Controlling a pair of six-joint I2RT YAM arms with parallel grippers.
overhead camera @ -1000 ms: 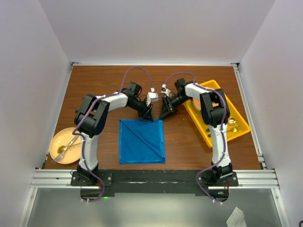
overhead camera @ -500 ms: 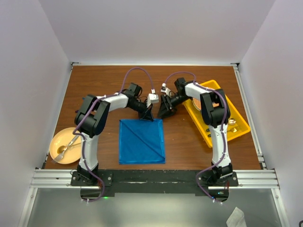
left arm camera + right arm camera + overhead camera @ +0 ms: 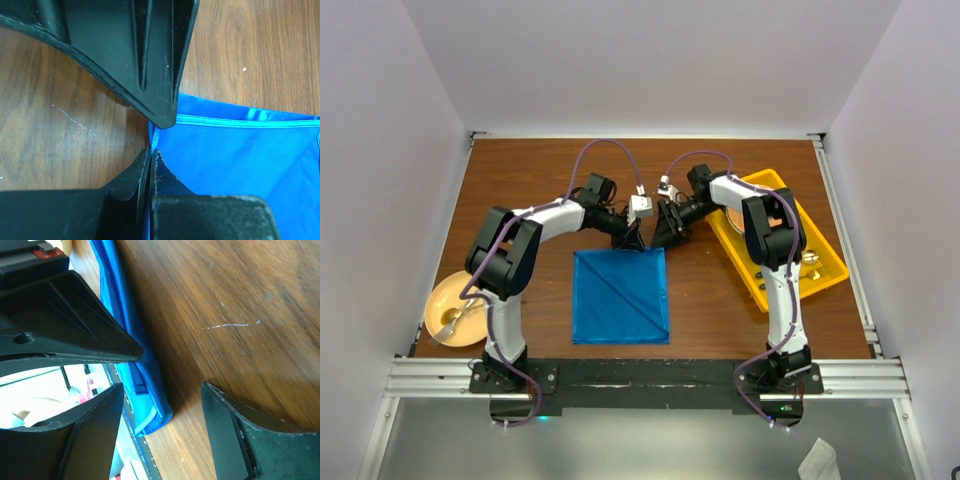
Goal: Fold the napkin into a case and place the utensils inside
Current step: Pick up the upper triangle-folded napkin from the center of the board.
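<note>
The left tool (image 3: 632,243) is pinched tight on the far edge of the blue napkin (image 3: 620,297), while the right tool (image 3: 663,240) stands wide just beside it over the wooden surface (image 3: 520,180).

The left arm (image 3: 552,212) and right arm (image 3: 782,300) wore white shells over black joints and black bases. A lilac cable (image 3: 610,146) ran along each, and a small white camera block (image 3: 642,207) sat at the wrist. Their fingers (image 3: 140,55) were matt black, ribbed, finely scratched plastic wedges.
</note>
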